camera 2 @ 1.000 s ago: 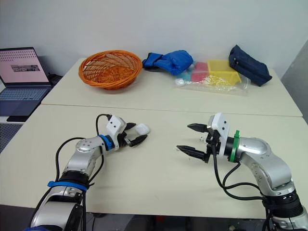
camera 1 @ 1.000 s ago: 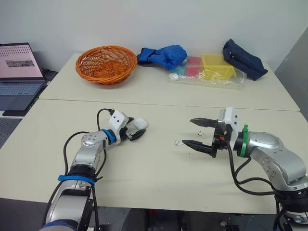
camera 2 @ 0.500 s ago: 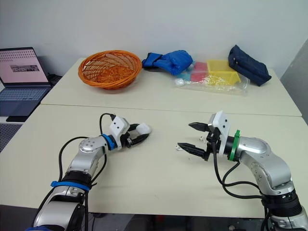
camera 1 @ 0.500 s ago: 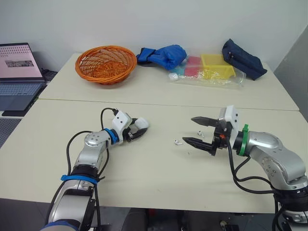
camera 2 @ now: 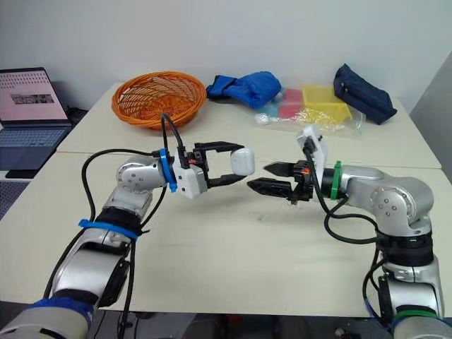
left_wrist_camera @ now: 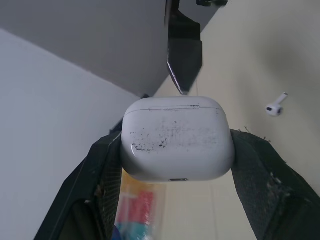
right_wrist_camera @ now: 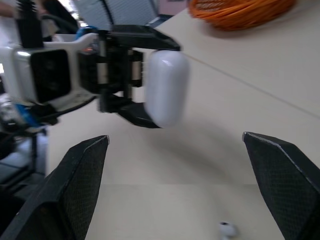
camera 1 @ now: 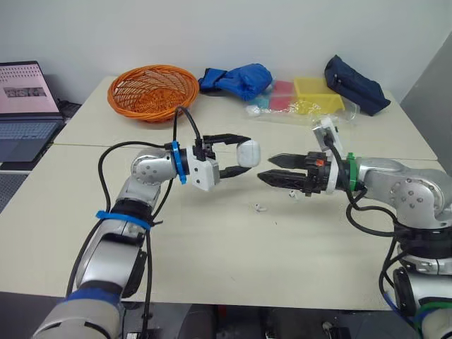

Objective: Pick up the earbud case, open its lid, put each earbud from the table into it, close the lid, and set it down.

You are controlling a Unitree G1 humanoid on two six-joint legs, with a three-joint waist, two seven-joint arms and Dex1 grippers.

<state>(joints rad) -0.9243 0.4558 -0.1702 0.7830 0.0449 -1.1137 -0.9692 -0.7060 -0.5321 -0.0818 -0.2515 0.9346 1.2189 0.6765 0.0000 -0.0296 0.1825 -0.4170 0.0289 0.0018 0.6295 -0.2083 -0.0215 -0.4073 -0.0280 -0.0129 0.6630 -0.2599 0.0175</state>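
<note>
Pinching the earbud case by its 2 sides in the left gripper, clear above the table, lid shut and left free of the fingers for opening. Facing it from just right with the right gripper, jaws apart, likely lining up on the lid. Lying below on the table: 1 earbud, perhaps a 2nd just right, hard to tell.
</note>
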